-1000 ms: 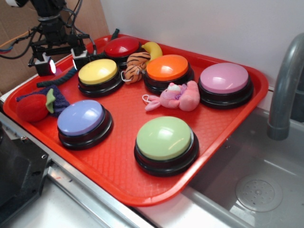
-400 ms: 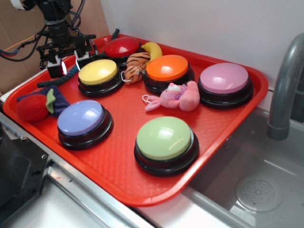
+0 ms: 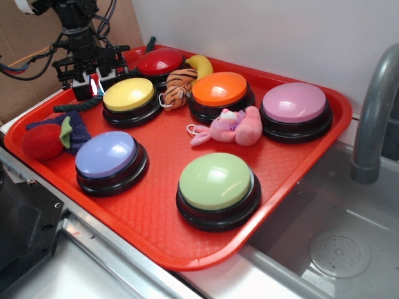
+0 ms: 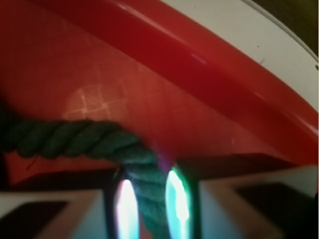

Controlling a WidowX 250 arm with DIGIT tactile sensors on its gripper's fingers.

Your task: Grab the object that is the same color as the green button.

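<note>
The object, a dark green twisted rope (image 3: 67, 106), lies on the red tray (image 3: 156, 212) at its far left, beside the yellow button. In the wrist view the rope (image 4: 75, 138) runs in from the left and bends down between the two glowing pads (image 4: 126, 204). My gripper (image 3: 93, 86) (image 4: 149, 175) is low over the tray and closing on that rope. The green button (image 3: 215, 180), a pale green dome on a black base, sits at the tray's front, far from the gripper.
On the tray are yellow (image 3: 128, 93), red (image 3: 159, 60), orange (image 3: 219, 88), pink (image 3: 294, 101) and blue (image 3: 106, 154) buttons, a tiger plush (image 3: 179, 84), a banana (image 3: 201, 63), a pink bunny (image 3: 234, 126) and a red knitted ball (image 3: 42, 140). A faucet (image 3: 374, 112) stands at the right.
The gripper has moved right and down onto the rope, and its fingers have gone from wide apart to nearly closed around it.
</note>
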